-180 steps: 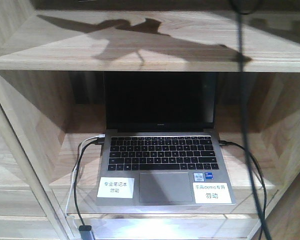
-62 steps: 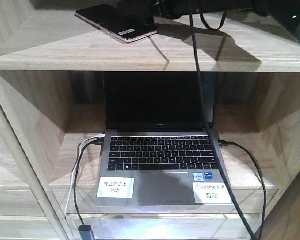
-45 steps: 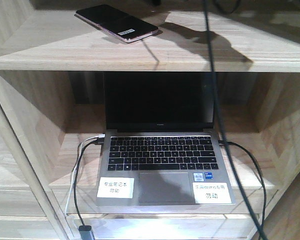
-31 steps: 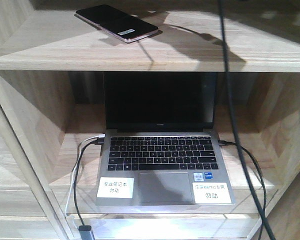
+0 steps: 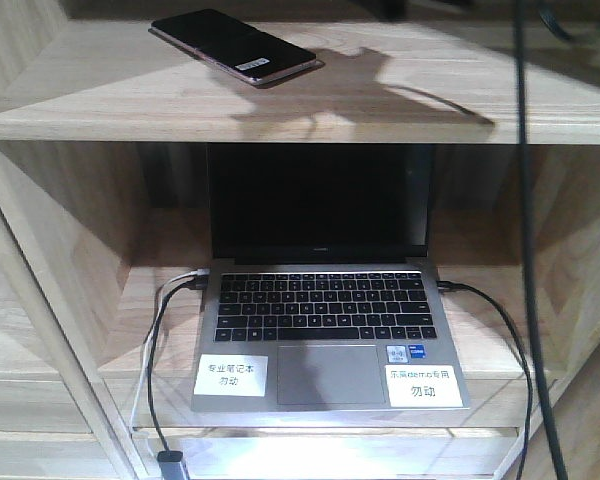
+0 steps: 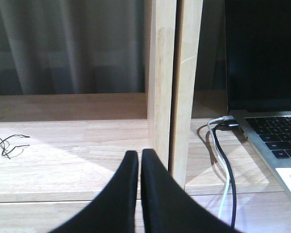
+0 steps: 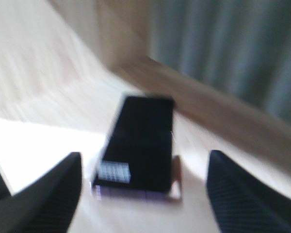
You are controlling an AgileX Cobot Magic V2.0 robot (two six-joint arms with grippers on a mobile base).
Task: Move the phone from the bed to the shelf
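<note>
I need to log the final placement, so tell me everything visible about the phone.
The phone is a flat, glossy black slab with a rose-gold rim and a small white sticker near one end. It lies flat, screen dark, on the top board of the pale-wood shelf, angled diagonally, above the compartment holding the laptop. Only the board touches it. In the blurred right wrist view it lies beyond the open right gripper, whose fingers stand apart from it.
</note>
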